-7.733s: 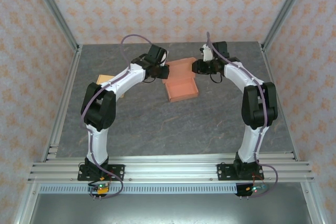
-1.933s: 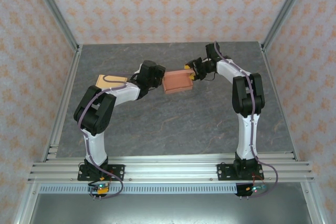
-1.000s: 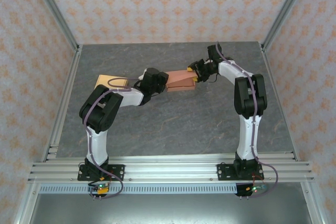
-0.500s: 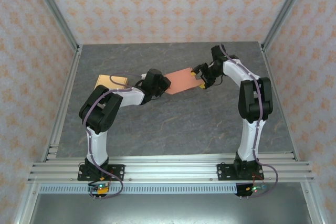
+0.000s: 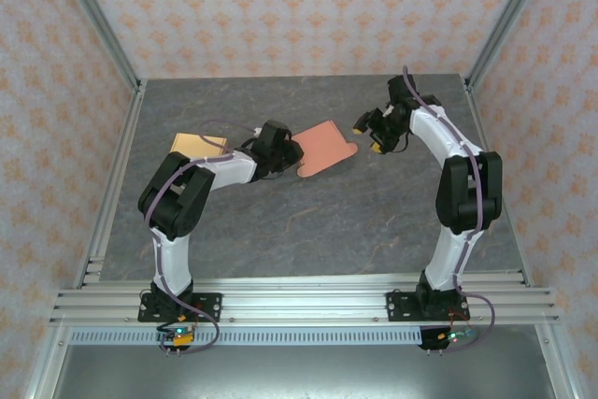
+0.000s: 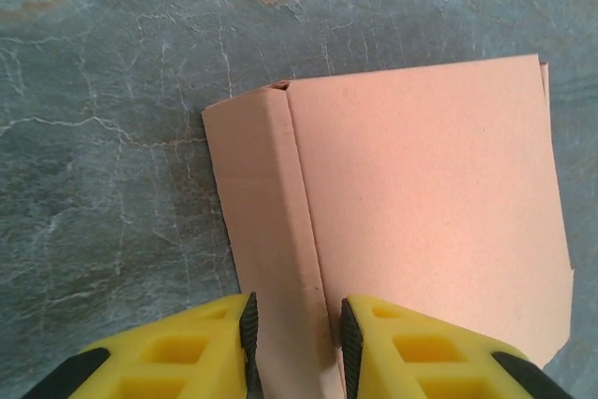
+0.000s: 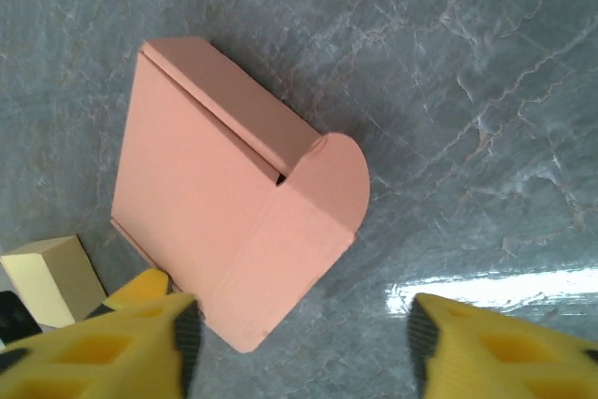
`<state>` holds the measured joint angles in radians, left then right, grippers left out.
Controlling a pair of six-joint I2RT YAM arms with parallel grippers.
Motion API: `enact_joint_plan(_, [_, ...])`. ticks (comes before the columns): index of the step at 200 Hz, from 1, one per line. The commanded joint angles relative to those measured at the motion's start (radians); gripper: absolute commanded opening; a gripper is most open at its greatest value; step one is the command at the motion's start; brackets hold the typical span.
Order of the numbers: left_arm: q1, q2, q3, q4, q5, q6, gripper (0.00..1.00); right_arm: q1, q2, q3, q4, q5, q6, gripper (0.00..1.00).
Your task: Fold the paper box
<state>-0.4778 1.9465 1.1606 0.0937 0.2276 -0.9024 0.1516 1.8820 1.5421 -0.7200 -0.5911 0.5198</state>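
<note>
The paper box [image 5: 324,146] is salmon pink, folded shut with its lid down, and sits at the middle of the table. In the left wrist view my left gripper [image 6: 296,334] is partly open across the box's narrow side wall [image 6: 271,231], one pad on each side. From above, that gripper [image 5: 292,158] sits at the box's left edge. My right gripper [image 5: 369,135] stands open just right of the box, apart from it. In the right wrist view the box [image 7: 224,212] lies ahead of the right gripper [image 7: 301,338], its rounded flap [image 7: 332,184] turned toward the fingers.
A tan box [image 5: 196,145] lies on the table behind the left arm and shows as a cream block [image 7: 47,273] in the right wrist view. Grey marbled table [image 5: 308,221] stretches in front of the arms. Metal frame rails line the sides.
A second ago both grippers held the box raised between them. The right gripper has let go and drawn back to the right; the box now lies lower and flatter, under the opening left gripper.
</note>
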Motion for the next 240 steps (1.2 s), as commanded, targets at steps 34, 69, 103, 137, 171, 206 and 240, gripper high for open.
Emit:
enact_joint_plan(34, [0.008,-0.043,0.059,-0.105,-0.009,0.144,0.33,0.128,0.109,0.173,-0.05,0.227,-0.407,0.58])
enact_joint_plan(69, [0.019,-0.053,0.036,-0.1,-0.02,0.15,0.33,0.146,0.224,0.263,-0.071,0.362,-0.481,0.6])
enact_joint_plan(103, [0.022,-0.051,0.037,-0.126,-0.017,0.188,0.41,0.145,0.312,0.25,-0.055,0.355,-0.49,0.6])
enact_joint_plan(137, [0.023,-0.009,0.049,-0.11,-0.006,0.192,0.66,0.146,0.339,0.234,-0.076,0.342,-0.48,0.59])
enact_joint_plan(171, [0.026,0.034,0.085,-0.101,-0.008,0.198,0.65,0.145,0.265,0.174,-0.052,0.268,-0.435,0.59])
enact_joint_plan(206, [0.025,0.075,0.075,-0.099,-0.007,0.219,0.44,0.145,0.171,0.098,0.006,0.23,-0.374,0.63])
enact_joint_plan(240, [0.039,0.077,0.039,-0.073,0.033,0.219,0.29,0.131,0.059,0.017,0.101,0.181,-0.321,0.64])
